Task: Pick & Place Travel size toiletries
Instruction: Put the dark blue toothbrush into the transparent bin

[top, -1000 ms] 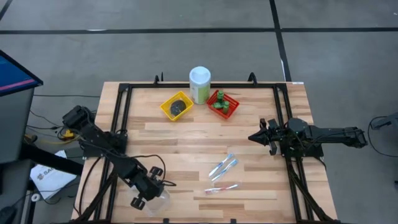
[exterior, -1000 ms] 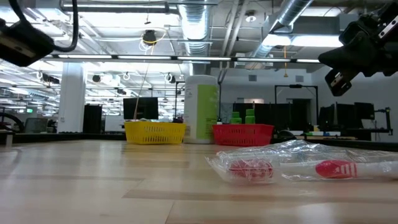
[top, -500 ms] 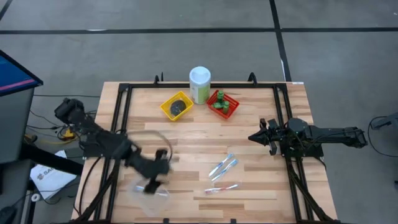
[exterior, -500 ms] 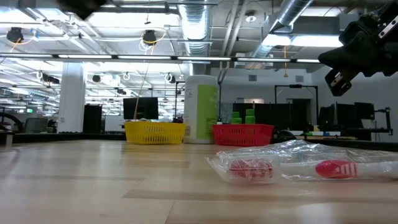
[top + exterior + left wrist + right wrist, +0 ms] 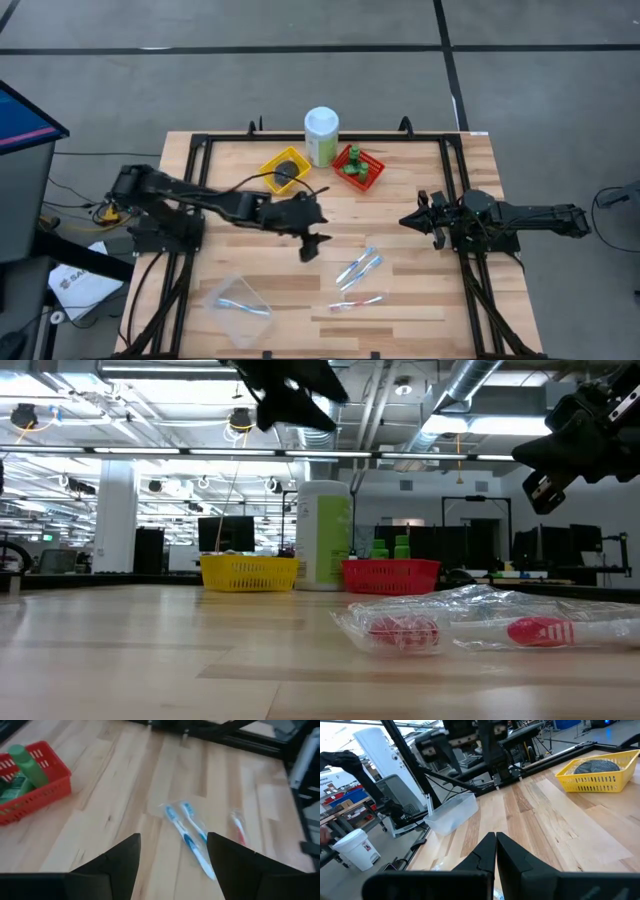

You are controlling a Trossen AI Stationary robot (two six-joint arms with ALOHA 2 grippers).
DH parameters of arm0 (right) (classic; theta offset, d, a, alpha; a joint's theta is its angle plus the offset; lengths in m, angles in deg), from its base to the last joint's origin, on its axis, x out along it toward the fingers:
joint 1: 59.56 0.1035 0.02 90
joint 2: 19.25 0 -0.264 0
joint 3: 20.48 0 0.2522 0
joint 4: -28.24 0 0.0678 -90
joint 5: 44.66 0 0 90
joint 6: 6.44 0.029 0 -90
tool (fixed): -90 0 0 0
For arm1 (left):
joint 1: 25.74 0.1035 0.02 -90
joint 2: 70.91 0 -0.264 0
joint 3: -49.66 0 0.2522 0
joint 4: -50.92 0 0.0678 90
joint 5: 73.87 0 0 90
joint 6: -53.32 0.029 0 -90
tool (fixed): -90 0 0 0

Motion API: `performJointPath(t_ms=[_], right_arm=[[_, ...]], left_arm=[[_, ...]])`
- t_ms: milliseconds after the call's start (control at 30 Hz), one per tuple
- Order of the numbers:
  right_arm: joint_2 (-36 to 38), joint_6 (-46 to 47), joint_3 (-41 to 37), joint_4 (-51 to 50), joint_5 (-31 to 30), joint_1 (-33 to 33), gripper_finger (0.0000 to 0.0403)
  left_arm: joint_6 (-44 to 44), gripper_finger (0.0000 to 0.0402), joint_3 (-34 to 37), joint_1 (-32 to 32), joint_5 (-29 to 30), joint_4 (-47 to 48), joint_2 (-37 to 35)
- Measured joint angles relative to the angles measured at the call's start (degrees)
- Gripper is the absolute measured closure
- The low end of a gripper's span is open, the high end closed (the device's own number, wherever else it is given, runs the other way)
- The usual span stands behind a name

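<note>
The left pincer (image 5: 309, 247) hangs over the middle of the wooden counter (image 5: 420, 200), fingers wide apart and empty. Two blue-and-white wrapped toothbrushes (image 5: 358, 267) lie just beside it — a pink one (image 5: 357, 302) nearer the front edge. The right pincer (image 5: 407, 221), at the right edge, is closed on nothing.

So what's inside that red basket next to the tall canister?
The red basket holds small green bottles, at least two visible, one standing above the rim. The basket wall hides their lower parts, so the exact count stays unclear.
</note>
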Motion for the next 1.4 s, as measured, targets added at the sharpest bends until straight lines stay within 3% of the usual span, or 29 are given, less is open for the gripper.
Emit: performJointPath(t_ms=[400, 600, 900, 1167, 1400], right_arm=[[0.0, 0.0, 0.0, 0.0, 0.0, 0.0, 0.0396], [0.0, 0.0, 0.0, 0.1, 0.0, 0.0, 0.0396], [0.0, 0.0, 0.0, 0.2, 0.0, 0.0, 0.0396], [0.0, 0.0, 0.0, 0.2, 0.0, 0.0, 0.0396], [0.0, 0.0, 0.0, 0.0, 0.0, 0.0, 0.0396]], left_arm=[[-1.1, 0.0182, -10.5, 0.7, 1.1, -2.1, 15.5], [-3.0, 0.0190, -10.7, 1.1, 1.3, -3.0, 17.1], [-12.8, 0.0202, -10.7, 0.4, 4.6, -8.4, 17.1], [-13.0, 0.0224, -10.6, -2.9, 8.5, -10.9, 18.5], [-11.5, 0.0222, -10.7, -6.1, 12.8, -15.4, 25.2]])
